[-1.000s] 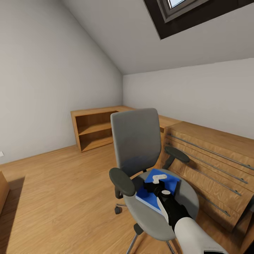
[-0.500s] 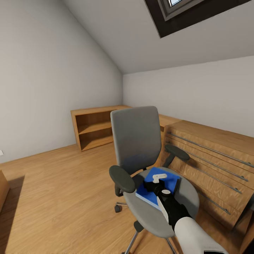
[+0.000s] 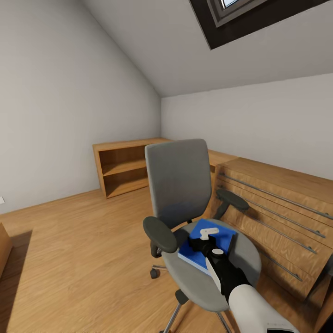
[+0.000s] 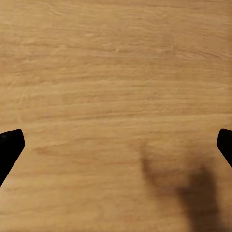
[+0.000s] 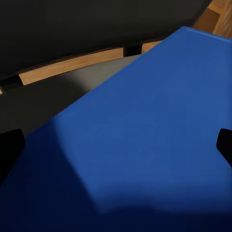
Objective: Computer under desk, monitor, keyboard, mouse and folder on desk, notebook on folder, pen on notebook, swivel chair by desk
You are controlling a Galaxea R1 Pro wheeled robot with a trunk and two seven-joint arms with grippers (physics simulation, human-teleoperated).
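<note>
The step in hand looks like fetching the folder (image 3: 212,245) off the chair (image 3: 185,208). In the head view the chair stands at lower centre of the frame, and the blue folder lies flat on its grey seat, toward the right side, just below the backrest. The right gripper (image 3: 206,240) is over the folder's middle, its black wrist and white forearm running in from the lower right corner.

In the right wrist view the folder (image 5: 145,145) spreads across most of the frame, and the two dark fingertips sit at the far left and right edges, lower down — so the jaws are spread wide with nothing between them yet. Whether they touch the folder's face I cannot tell.

The left wrist view looks down on bare wooden floor (image 4: 116,87); its fingertips also sit at opposite edges, spread apart and empty.

A flat folder lying on a seat offers little to pinch from above. The next move probably calls for working toward an edge — perhaps the one overhanging the seat.
</note>
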